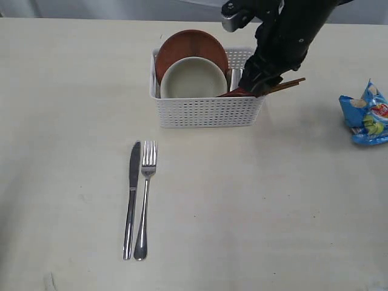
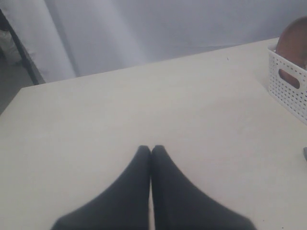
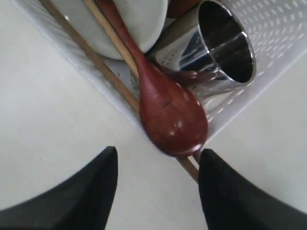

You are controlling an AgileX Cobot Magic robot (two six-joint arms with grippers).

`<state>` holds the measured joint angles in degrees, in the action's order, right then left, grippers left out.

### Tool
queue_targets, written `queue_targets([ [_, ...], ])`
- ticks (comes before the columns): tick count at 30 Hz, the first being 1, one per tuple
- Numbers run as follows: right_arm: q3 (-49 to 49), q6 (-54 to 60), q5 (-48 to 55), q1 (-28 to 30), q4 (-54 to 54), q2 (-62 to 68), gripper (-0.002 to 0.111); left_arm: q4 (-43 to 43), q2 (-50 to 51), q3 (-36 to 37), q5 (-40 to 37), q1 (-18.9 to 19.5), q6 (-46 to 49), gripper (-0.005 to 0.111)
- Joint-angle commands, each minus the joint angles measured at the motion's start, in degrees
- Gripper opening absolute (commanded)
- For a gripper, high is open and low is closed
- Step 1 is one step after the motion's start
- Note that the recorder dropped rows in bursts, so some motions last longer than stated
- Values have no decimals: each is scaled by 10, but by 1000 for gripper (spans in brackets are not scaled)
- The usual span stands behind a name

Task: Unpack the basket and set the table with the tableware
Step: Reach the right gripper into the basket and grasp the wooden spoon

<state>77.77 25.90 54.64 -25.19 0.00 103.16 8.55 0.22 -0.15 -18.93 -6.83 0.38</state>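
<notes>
Right gripper (image 3: 156,184), jaws spread, hovers over the one reddish-brown wooden spoon (image 3: 168,115) in the white lattice plastic basket (image 1: 206,112); one steel knife (image 1: 131,197), one steel fork (image 1: 144,206) lie on the pale cream counter (image 1: 273,212). Left gripper (image 2: 151,151) closed, empty.

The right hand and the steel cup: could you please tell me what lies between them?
The wooden spoon and chopsticks lie between the open right hand and the cup, seen in the right wrist view.
</notes>
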Motion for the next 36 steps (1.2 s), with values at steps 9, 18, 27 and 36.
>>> queue_targets([
  [9, 3, 63, -60, -29, -71, 33, 56, 3, -2, 1, 6, -4, -4, 0],
  [18, 3, 50, -62, -31, -87, 59, 54, 3, -2, 1, 6, -4, -4, 0],
  [27, 3, 50, -60, -31, -87, 59, 5, 3, -2, 1, 6, -4, -4, 0],
  [36, 3, 50, -61, -31, -87, 45, 0, 3, -2, 1, 6, -4, -4, 0],
])
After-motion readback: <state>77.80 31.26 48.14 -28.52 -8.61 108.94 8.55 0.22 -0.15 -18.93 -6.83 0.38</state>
